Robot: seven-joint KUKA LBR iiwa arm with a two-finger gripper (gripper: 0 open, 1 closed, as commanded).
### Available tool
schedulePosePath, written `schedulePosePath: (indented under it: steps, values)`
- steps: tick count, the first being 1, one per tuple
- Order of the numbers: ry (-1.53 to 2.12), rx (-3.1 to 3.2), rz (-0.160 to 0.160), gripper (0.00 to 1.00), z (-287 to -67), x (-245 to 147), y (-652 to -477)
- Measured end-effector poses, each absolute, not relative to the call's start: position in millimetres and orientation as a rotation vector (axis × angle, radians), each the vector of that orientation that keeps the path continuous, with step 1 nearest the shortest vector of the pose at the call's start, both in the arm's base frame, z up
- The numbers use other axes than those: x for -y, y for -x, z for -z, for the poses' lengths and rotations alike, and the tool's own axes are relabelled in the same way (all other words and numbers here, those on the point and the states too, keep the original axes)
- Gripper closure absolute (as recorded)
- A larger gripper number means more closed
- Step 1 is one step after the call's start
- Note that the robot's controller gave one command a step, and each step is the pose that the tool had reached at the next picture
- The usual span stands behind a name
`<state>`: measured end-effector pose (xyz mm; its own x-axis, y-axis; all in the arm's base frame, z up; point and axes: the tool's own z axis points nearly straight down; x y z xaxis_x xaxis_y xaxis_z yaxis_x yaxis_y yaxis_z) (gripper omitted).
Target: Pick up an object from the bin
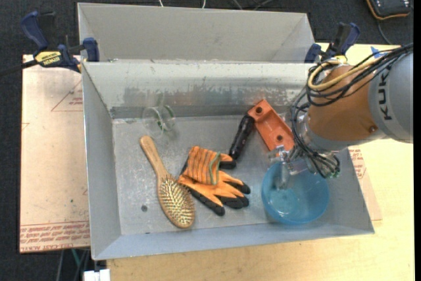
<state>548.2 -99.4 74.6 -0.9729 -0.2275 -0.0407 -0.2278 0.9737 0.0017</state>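
Pick isn't looking done yet
I'm seeing the gripper hanging over the blue bowl sitting in the bin's bottom-right corner; can't tell if it's open or closed.

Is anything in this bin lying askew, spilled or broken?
Nothing looks spilled or broken. The clear cup at the back left seems tipped on its side, and the glove lies crumpled mid-bin. The gripper is over the blue bowl.
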Motion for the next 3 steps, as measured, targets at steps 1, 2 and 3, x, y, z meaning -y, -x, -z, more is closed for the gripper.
schedulePosePath:
  steps: [1,2,3]
  values:
    - [0.356,-3.081,-0.010,1.00,-75,99,-548.2]
    - [0.357,-3.081,-0.010,1.00,-75,99,-548.4]
    - [0.358,-3.083,-0.011,1.00,-85,99,-547.6]
